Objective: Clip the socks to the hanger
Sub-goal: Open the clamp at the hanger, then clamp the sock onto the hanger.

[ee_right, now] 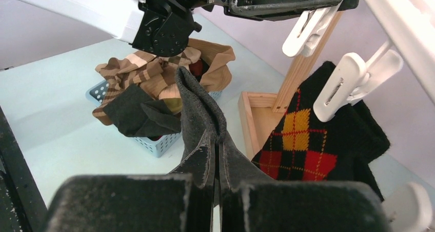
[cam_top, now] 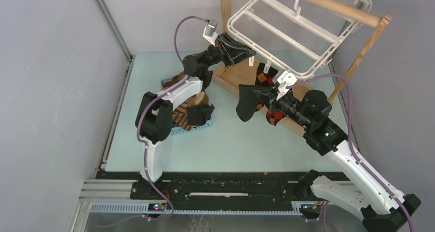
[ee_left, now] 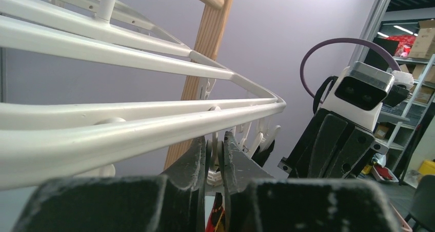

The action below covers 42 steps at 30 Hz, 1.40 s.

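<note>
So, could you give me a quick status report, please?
Left gripper pinching clip on hanger. Right gripper shut on black sock, just below. Argyle sock already clipped alongside.

white plastic left arm and right arm, chunky black joints, thin purple cables, boxy white wrist cameras.

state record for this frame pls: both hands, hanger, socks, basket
left hand: shut on a clip at the hanger edge
right hand: shut on black sock, held beside the hanger
argyle sock: hangs under the hanger, a second clip at its top edge
basket: on table, brown striped socks piled in it
status: black sock not yet clipped
</note>
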Each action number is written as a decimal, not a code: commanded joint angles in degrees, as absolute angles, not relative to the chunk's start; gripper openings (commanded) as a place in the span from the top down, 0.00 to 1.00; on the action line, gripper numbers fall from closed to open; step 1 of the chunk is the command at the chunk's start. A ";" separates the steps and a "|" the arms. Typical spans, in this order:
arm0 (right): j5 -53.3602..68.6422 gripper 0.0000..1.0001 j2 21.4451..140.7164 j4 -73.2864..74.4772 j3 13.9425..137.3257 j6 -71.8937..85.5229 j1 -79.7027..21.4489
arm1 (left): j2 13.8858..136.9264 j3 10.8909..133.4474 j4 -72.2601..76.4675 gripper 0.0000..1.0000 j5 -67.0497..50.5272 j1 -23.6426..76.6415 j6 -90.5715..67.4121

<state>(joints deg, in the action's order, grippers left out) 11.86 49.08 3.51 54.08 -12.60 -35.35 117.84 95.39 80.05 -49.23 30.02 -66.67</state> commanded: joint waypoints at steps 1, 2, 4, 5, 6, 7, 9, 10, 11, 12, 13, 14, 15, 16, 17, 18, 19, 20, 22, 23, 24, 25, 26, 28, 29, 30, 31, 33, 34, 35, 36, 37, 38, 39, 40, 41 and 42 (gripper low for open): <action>10.67 1.00 50.11 1.05 56.90 -12.83 -36.20 | 115.46 98.09 81.30 1.00 -50.69 29.79 -67.94; 10.60 1.00 50.36 1.01 56.95 -12.83 -36.21 | 115.48 98.05 81.24 1.00 -50.75 29.79 -67.94; 10.61 1.00 50.82 0.80 57.06 -12.88 -36.21 | 115.48 98.12 81.18 1.00 -50.87 29.79 -68.13; 10.75 1.00 51.08 0.59 57.08 -12.86 -36.25 | 115.62 98.28 81.13 1.00 -51.04 29.79 -68.26; 10.79 1.00 51.14 0.54 57.12 -12.33 -36.22 | 115.73 98.49 81.08 1.00 -51.06 29.79 -68.64; 10.85 1.00 51.10 0.55 57.07 -11.79 -36.21 | 115.80 98.52 81.13 1.00 -50.99 29.79 -68.98; 10.74 1.00 50.98 0.60 57.05 -10.31 -36.16 | 115.84 98.54 81.14 1.00 -50.81 29.79 -69.45; 10.18 1.00 50.97 0.66 57.02 -9.52 -36.06 | 115.76 98.53 81.15 1.00 -50.81 29.79 -69.62; 9.85 0.99 50.89 0.61 56.99 -9.09 -35.96 | 115.86 98.55 81.14 1.00 -50.89 29.79 -69.71; 9.58 0.99 50.81 0.54 56.75 -8.79 -35.91 | 115.91 98.59 81.15 1.00 -50.93 29.79 -69.92; 9.21 0.99 50.76 0.57 56.62 -8.54 -35.91 | 115.90 98.68 81.19 1.00 -51.16 29.79 -70.08; 9.06 0.99 50.72 -0.39 56.53 -8.29 -35.87 | 115.95 98.70 81.13 1.00 -51.22 29.73 -70.29; 8.99 0.99 50.66 -1.53 56.37 -8.12 -35.78 | 116.04 98.74 81.17 1.00 -51.29 29.71 -70.61; 8.90 0.99 50.51 -2.05 56.08 -7.94 -35.77 | 116.03 98.89 81.14 1.00 -51.55 29.71 -70.92; 8.65 0.99 50.59 -2.18 55.87 -7.73 -35.73 | 116.20 99.08 81.16 1.00 -51.89 29.71 -71.19; 7.94 0.99 50.71 -2.18 55.83 -6.96 -35.77 | 116.30 99.23 81.22 1.00 -52.14 29.71 -71.76; 7.11 0.99 50.75 -2.17 55.81 -6.55 -35.77 | 116.35 99.43 81.29 1.00 -52.38 29.71 -71.97; 6.45 0.99 50.86 -2.19 55.69 -6.30 -35.89 | 116.40 99.59 81.29 1.00 -52.76 29.71 -72.22; 4.54 0.99 51.13 -2.60 55.54 -6.86 -36.07 | 116.59 99.84 81.29 1.00 -53.35 29.71 -72.61; 3.95 0.99 51.52 -2.96 55.55 -7.45 -36.07 | 116.73 100.03 81.32 1.00 -53.66 29.71 -72.97; 3.30 0.99 51.91 -3.36 55.62 -7.95 -36.12 | 116.87 100.28 81.35 1.00 -53.89 29.71 -73.41; 2.70 0.99 52.39 -3.75 55.63 -8.06 -36.12 | 117.18 100.61 81.46 1.00 -54.19 29.71 -73.95; 2.49 0.99 52.85 -4.18 55.63 -8.08 -36.10 | 117.50 101.02 81.71 1.00 -54.55 29.71 -74.43; 2.35 0.98 53.60 -4.91 55.67 -7.26 -36.08 | 118.23 102.14 82.14 1.00 -55.27 29.65 -75.45; 2.48 0.98 53.79 -5.23 55.71 -6.88 -36.14 | 118.56 102.72 82.17 1.00 -55.86 29.70 -75.95; 2.55 0.98 53.98 -5.53 55.72 -6.60 -36.20 | 118.66 103.40 82.26 1.00 -56.30 29.71 -76.29; 2.41 0.98 54.19 -5.80 55.72 -6.11 -36.21 | 118.68 103.55 82.32 1.00 -56.49 29.78 -76.36; 2.18 0.98 54.67 -6.17 55.72 -5.49 -36.17 | 118.54 103.45 82.30 1.00 -56.84 29.79 -76.22; 2.04 0.98 54.87 -6.48 55.68 -5.04 -36.06 | 118.52 103.45 82.30 1.00 -57.06 29.79 -76.13; 2.04 0.98 54.99 -6.87 55.72 -4.49 -35.92 | 118.51 103.38 82.34 1.00 -57.23 29.79 -76.04; 2.18 0.98 55.16 -7.45 55.67 -4.10 -35.87 | 118.56 103.24 82.29 1.00 -57.36 29.79 -75.98; 2.23 0.98 55.29 -8.04 55.70 -3.78 -35.86 | 118.50 102.92 82.31 1.00 -57.47 29.86 -75.79; 2.50 0.98 55.34 -8.75 55.72 -3.24 -35.86 | 118.39 102.46 82.35 1.00 -57.41 29.88 -75.44; 2.96 0.98 55.50 -9.16 55.80 -2.88 -35.93 | 118.34 102.14 82.30 1.00 -57.31 29.97 -74.94; 2.94 0.98 55.58 -9.55 55.81 -2.68 -36.10 | 118.38 101.99 82.35 1.00 -57.31 30.04 -74.68; 2.91 0.98 55.89 -9.92 55.85 -1.86 -36.27 | 118.49 102.00 82.34 1.00 -57.26 30.01 -74.39; 2.76 0.98 56.12 -10.07 55.91 -1.44 -36.42 | 118.62 102.08 82.34 1.00 -57.16 30.06 -74.36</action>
